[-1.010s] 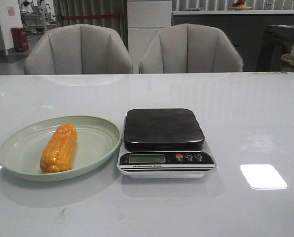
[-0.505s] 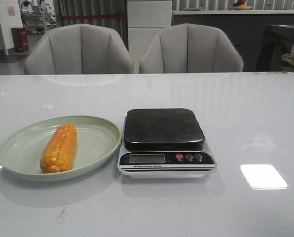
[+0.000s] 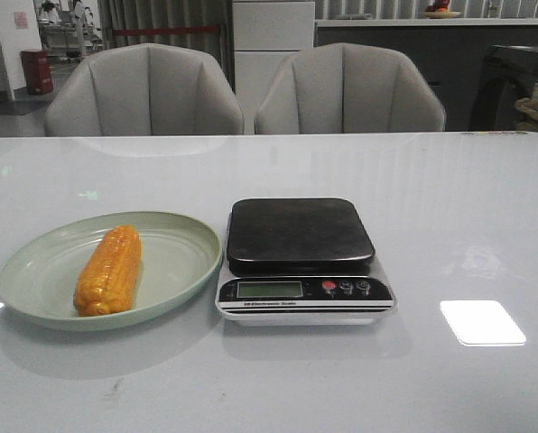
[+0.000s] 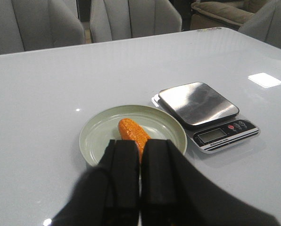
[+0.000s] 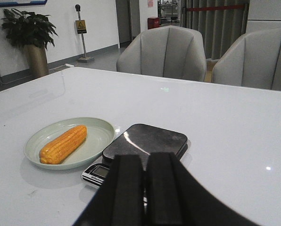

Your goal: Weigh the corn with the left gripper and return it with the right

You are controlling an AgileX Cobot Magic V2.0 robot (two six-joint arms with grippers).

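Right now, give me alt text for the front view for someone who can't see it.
An orange-yellow corn cob lies in a pale green plate on a glossy white table, with a digital kitchen scale, its black platform bare, just right of the plate. Two grey chairs stand behind the table; no robot arm shows.

Glossy tabletop, matt plate, shiny scale top.

You're looking at a white table (image 3: 449,207) with a smooth, glossy finish that mirrors the ceiling light and the chairs. The pale green plate (image 3: 174,262) looks like smooth matt plastic with faint rings. The corn (image 3: 108,269) has a bumpy surface of kernel rows with a slight sheen. The scale (image 3: 303,260) carries a dark platform that reads as polished, reflective metal in your wrist views, over a pale plastic-looking base. The left gripper (image 4: 140,181) and right gripper (image 5: 144,188) have smooth matt black fingers. The chairs (image 3: 350,88) look upholstered in soft, leather-like grey.
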